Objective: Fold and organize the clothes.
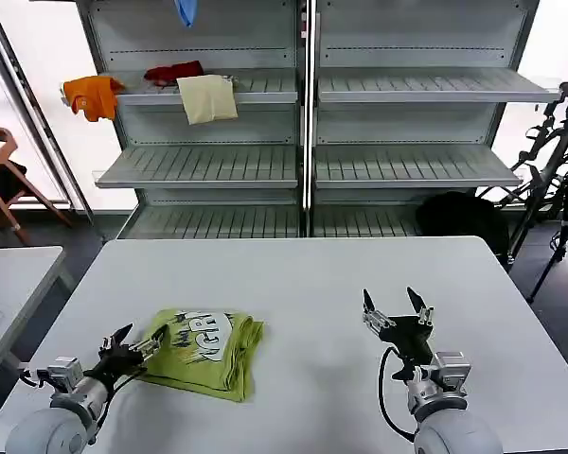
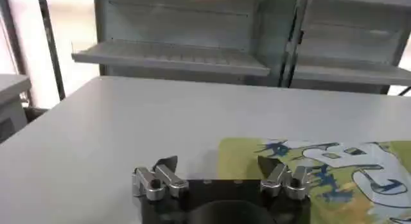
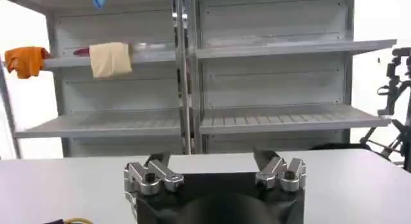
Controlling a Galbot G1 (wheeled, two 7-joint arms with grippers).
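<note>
The lime-green T-shirt (image 1: 208, 350) lies folded into a compact rectangle on the white table (image 1: 303, 284), its white-and-dark print facing up. My left gripper (image 1: 137, 343) hovers open at the shirt's left edge, one fingertip over the cloth and nothing held. In the left wrist view the T-shirt (image 2: 321, 174) spreads beyond my left gripper (image 2: 217, 167), just past one fingertip. My right gripper (image 1: 396, 303) stands open above bare table to the right of the shirt, well apart from it. In the right wrist view my right gripper (image 3: 212, 162) faces the shelves with empty space between its fingers.
Grey metal shelving (image 1: 308, 123) stands behind the table, holding an orange garment (image 1: 93, 95), a red garment (image 1: 173, 71), a cream cloth (image 1: 206, 97) and a blue garment (image 1: 186, 9). A second table (image 1: 9, 274) is at the left, a wooden chair (image 1: 5, 175) beyond it, and tripods (image 1: 554, 161) at the right.
</note>
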